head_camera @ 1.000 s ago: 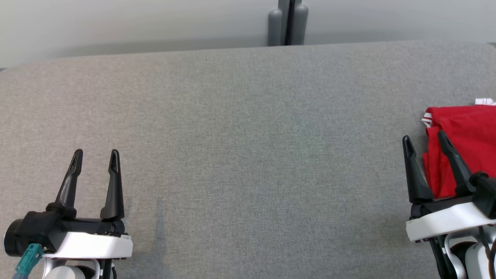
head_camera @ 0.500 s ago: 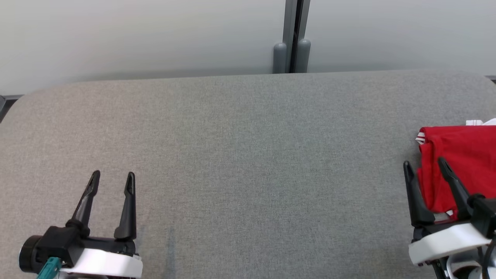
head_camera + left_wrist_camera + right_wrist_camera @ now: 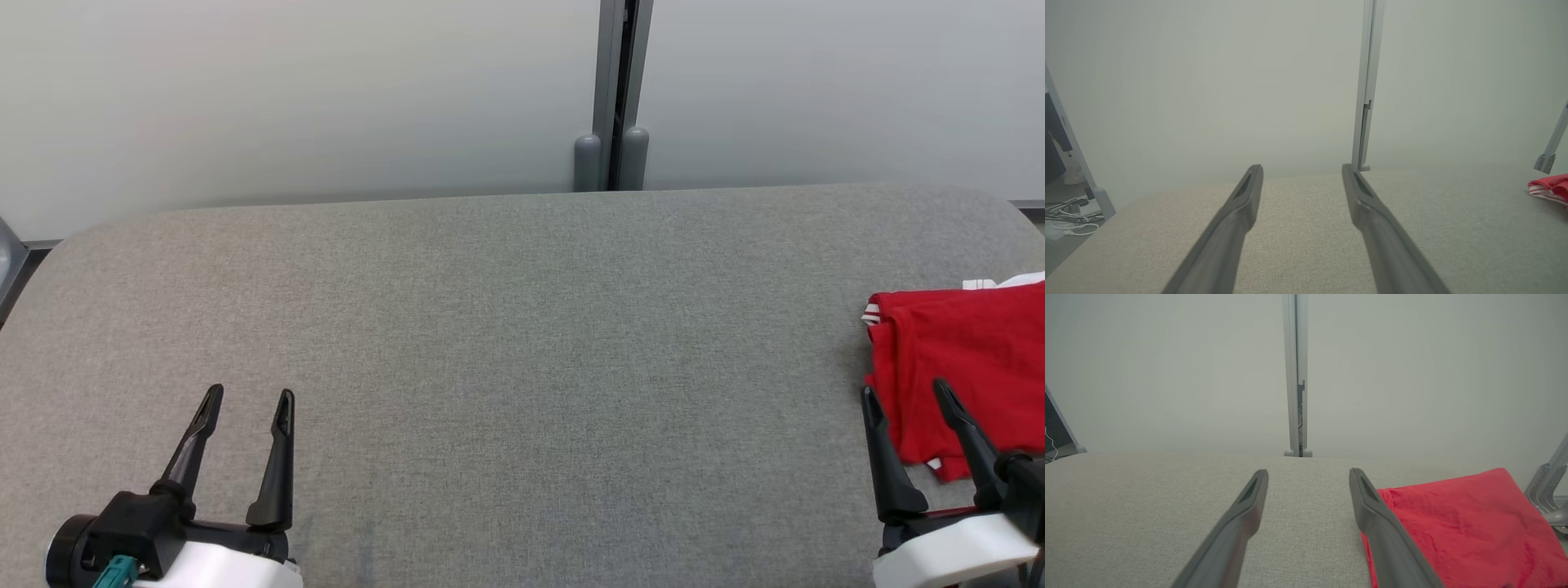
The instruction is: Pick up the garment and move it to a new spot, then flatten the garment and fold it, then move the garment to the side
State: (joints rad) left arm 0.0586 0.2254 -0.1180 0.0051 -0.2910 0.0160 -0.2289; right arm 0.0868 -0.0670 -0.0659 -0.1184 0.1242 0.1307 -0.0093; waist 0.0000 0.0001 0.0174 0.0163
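While both arms sat at the near edge of the grey desk [image 3: 522, 327], cables [image 3: 1069, 210] lay on the floor off its left end. Left gripper [image 3: 249, 394]: jaws apart, over bare fabric. Grey post [image 3: 612, 90] stood behind the far edge, mid-desk. Right gripper [image 3: 904, 389]: jaws apart, holding nothing, one finger overlapping the red garment [image 3: 971, 351], folded at the desk's right end. Versus a second earlier, the head camera had tilted up: more wall, same jaw spread.
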